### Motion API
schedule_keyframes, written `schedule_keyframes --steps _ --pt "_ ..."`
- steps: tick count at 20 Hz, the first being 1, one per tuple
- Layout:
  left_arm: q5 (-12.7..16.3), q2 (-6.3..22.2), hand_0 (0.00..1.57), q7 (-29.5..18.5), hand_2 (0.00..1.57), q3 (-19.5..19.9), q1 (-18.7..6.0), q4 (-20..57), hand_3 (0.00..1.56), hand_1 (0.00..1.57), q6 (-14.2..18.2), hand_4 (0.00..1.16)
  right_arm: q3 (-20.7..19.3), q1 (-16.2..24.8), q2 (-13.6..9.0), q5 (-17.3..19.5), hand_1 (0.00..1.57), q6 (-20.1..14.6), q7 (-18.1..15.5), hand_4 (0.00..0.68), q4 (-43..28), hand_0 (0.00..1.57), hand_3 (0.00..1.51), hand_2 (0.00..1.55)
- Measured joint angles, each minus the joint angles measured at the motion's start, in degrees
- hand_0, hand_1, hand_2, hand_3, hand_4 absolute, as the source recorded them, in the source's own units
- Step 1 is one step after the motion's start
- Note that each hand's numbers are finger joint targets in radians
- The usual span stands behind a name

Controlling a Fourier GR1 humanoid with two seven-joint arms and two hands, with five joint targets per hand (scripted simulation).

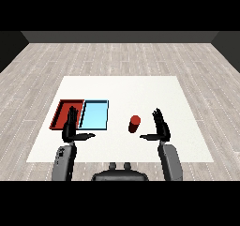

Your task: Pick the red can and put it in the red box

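Red tray (pixel 61 109): near right corner and part of the floor hidden behind left hand (pixel 71 125).
Blue tray (pixel 99 109): near left corner just clear of the same hand's fingers.
Can (pixel 135 124): markings too small to tell.
Forearms: both cut off at the lower band.

No readable text, labels, brands, numbers or signs appear anywhere. The red can (pixel 135 124), near the middle of the frame, has a plain surface with no lettering. The red tray (pixel 60 111) and light blue tray (pixel 94 115), at centre left, are unmarked, as is the white table (pixel 122 86).
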Motion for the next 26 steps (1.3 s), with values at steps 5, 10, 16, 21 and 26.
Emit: schedule_keyframes --steps 5,10,16,21,26 --pt "0.03 -0.65 0.0 0.93 0.0 -0.62 0.24 -1.46 0.0 0.0 0.44 0.0 1.24 -4.02 0.45 -1.32 0.0 -1.93 -1.59 0.0 6.4 0.0 0.0 0.0" --pt "0.74 -0.46 0.0 -0.21 0.0 0.01 -0.56 0.21 0.0 0.0 -0.15 0.0 4.0 -5.96 0.85 -4.11 0.0 -4.71 -3.3 0.0 10.25 0.0 0.0 0.0" --pt "1.22 -0.46 0.0 0.76 0.0 -0.18 -0.36 -0.86 0.0 0.0 -0.41 0.0 4.38 -7.33 1.04 -5.44 0.0 -4.02 -5.92 0.0 15.03 0.0 0.0 0.0" --pt "1.62 0.11 0.0 0.23 0.0 0.67 -0.76 -0.08 0.0 0.0 -0.84 0.0 3.5 -8.62 0.53 -7.55 0.0 -2.83 -6.92 0.0 17.89 0.0 0.0 0.0" --pt "2.24 0.34 0.0 0.65 0.0 0.9 0.12 -1.15 0.0 0.0 -1.47 0.0 4.65 -10.06 0.95 -8.43 0.0 -3.83 -9.82 0.0 22.13 0.0 0.0 0.0"
